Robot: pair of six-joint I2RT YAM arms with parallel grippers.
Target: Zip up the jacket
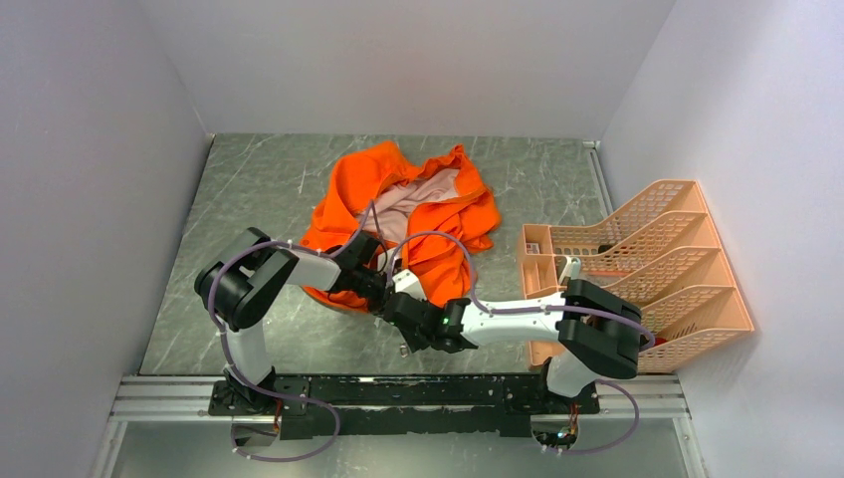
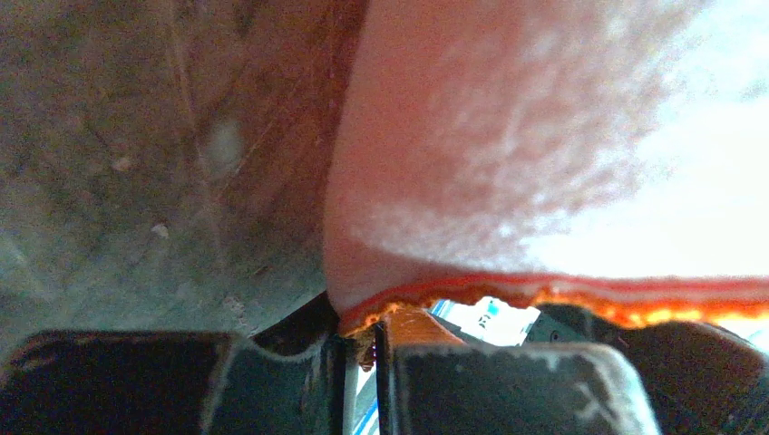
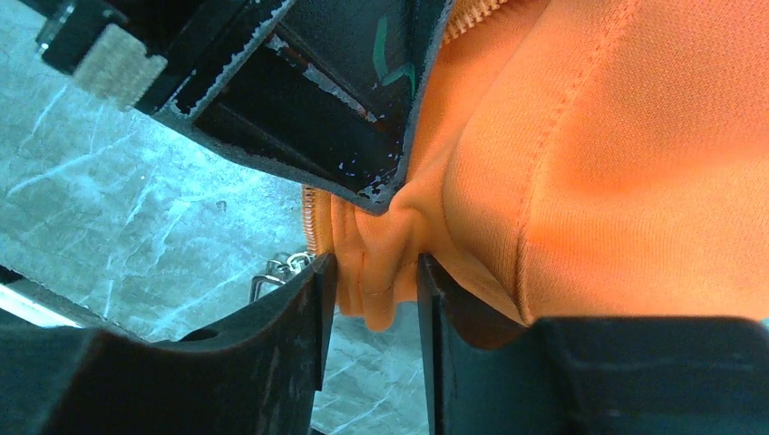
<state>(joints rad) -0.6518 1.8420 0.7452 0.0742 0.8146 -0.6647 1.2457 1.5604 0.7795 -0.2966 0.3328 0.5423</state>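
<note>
The jacket [image 1: 478, 214] lies crumpled in the middle of the table [image 1: 249, 189], and its near hem is where both arms meet. Nearest the bases, the right gripper [image 3: 374, 304] is closing on a bunched fold of orange fabric at the hem, the fold between its 2 fingers [image 3: 290, 344]. Just beside that fold a strip of zipper teeth [image 3: 313, 222] runs up the edge. A small metal piece [image 3: 275, 270] is seen next to it over the table surface. It is judged to be the zipper pull, though it is too small to be sure. Directly beyond, close against the same bunch, the left gripper [image 2: 361, 349] is pinched on a thin orange-trimmed edge, with pale lining [image 2: 508, 136] draped across its camera. Farther back the body of the garment is crumpled, mostly orange side upward, the 2 front edges not joined. A peach basket rack [image 1: 637, 259] stands well apart at the right.

The step in hand is judged to be an early one — the bottom of the zipper is being gathered. No teeth are seen engaged. The next move calls for the 2 bottom ends to be brought side by side and the pin seated in the slider. Then 1 grip would be shifted to the pull while the hem is held taut by the other. With the cloth so bunched, some smoothing may be needed first.
</note>
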